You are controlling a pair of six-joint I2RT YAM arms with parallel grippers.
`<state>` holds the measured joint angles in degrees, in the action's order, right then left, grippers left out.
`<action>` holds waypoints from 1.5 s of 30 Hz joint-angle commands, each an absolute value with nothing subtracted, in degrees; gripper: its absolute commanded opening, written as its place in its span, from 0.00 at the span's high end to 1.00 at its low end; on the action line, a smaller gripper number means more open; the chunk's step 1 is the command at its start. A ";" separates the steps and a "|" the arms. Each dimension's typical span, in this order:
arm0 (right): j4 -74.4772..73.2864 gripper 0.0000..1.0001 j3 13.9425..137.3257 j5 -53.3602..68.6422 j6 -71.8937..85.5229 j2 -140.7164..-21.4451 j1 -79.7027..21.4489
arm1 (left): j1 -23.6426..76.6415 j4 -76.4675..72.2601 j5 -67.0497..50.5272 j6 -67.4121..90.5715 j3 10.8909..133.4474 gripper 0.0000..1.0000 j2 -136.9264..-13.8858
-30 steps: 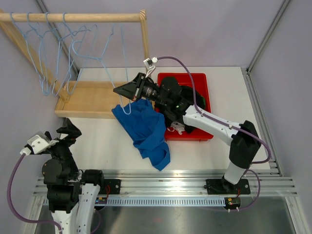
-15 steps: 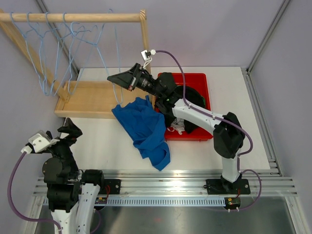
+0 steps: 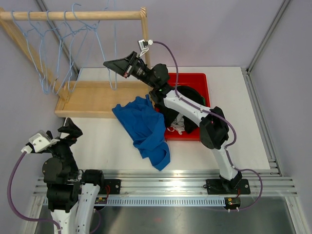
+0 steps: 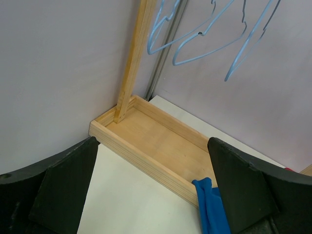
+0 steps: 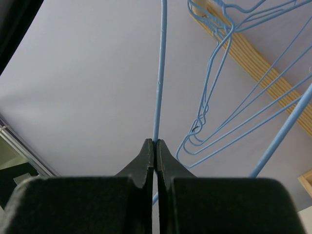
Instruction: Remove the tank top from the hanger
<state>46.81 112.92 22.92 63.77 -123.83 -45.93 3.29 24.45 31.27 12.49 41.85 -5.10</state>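
Right now the right gripper (image 3: 108, 64) is shut tight on 1 blue wire hanger (image 3: 115, 46). It pinches the thin wire between its 2 fingers. It holds the hanger up high, above the right end of the wooden tray (image 3: 87, 100).

The blue tank top (image 3: 146, 129) is off the hanger. It lies in a crumpled heap on the white table (image 3: 243, 122). Its top edge is right up against the near right corner of the tray, and the rest spreads away from the tray toward the arms.

The left gripper (image 4: 153, 146) is spread wide and holds nothing. It sits well in front of the tray's left end.

More blue hangers (image 3: 53, 48) hang from a wooden rail (image 3: 73, 15) above the tray. A red bin (image 3: 202, 78) with dark clothes in it sits just to the right of the tray.
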 commanded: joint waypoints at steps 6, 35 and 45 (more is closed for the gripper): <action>47.81 1.00 118.22 19.34 67.67 -128.93 -43.95 | 3.78 23.12 31.03 12.48 41.57 0.01 -4.83; 48.69 1.00 122.97 10.29 75.93 -134.83 -42.80 | 4.92 23.03 31.46 12.13 41.04 0.01 -3.96; 49.39 1.00 118.30 9.05 78.58 -133.69 -43.07 | 5.45 23.03 31.64 12.04 40.87 0.01 -3.34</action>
